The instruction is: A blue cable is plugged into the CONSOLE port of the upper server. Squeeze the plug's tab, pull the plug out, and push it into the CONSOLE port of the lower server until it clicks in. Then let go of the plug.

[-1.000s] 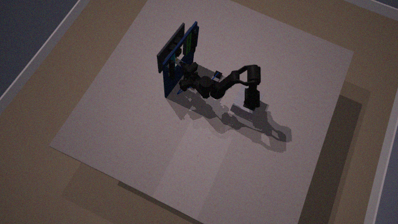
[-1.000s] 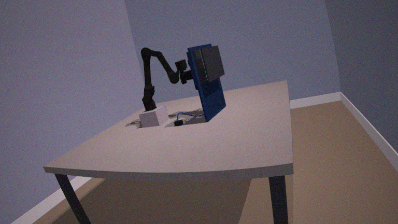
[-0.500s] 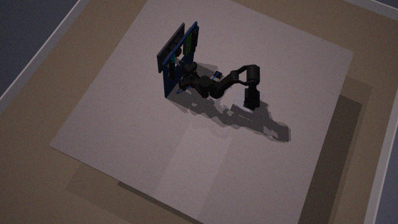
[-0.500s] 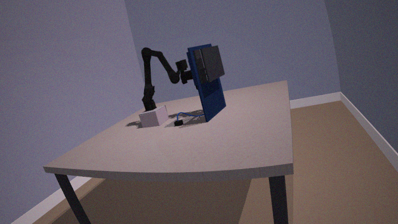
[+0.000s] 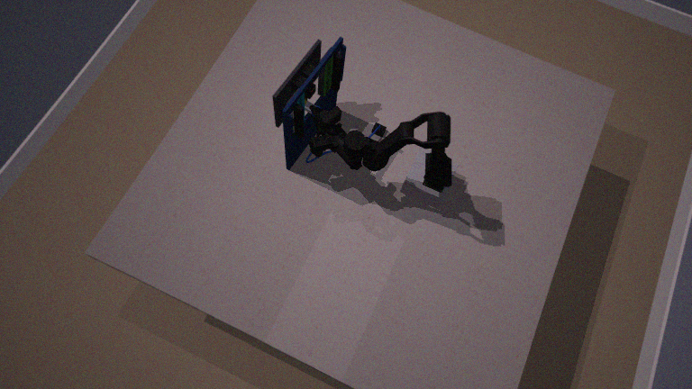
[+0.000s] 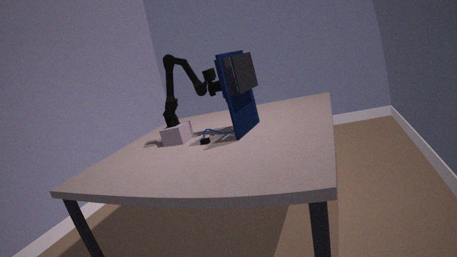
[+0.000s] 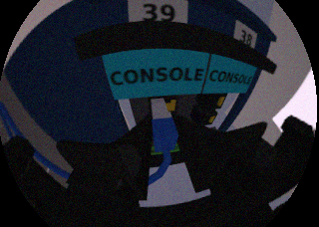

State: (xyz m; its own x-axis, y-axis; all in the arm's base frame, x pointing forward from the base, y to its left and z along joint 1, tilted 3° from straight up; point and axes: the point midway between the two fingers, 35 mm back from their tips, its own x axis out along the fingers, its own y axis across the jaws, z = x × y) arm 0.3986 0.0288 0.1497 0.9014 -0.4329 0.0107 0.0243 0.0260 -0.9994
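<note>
Apparently gripper (image 5: 307, 104) (image 7: 161, 117) grasps plug (image 7: 164, 131); keep it square to the port, well in from the bench (image 5: 326, 272) (image 6: 202, 173) edges.

Blue cable (image 5: 318, 156) (image 6: 219, 132) (image 7: 50, 166) curving to its blue-bodied plug (image 7: 163, 131), clear-tipped, between the dark fingers.

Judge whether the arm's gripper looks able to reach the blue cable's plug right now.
Yes, it seems so: the gripper is already shut on the blue plug, with nothing visible between them in the wrist view.
</note>
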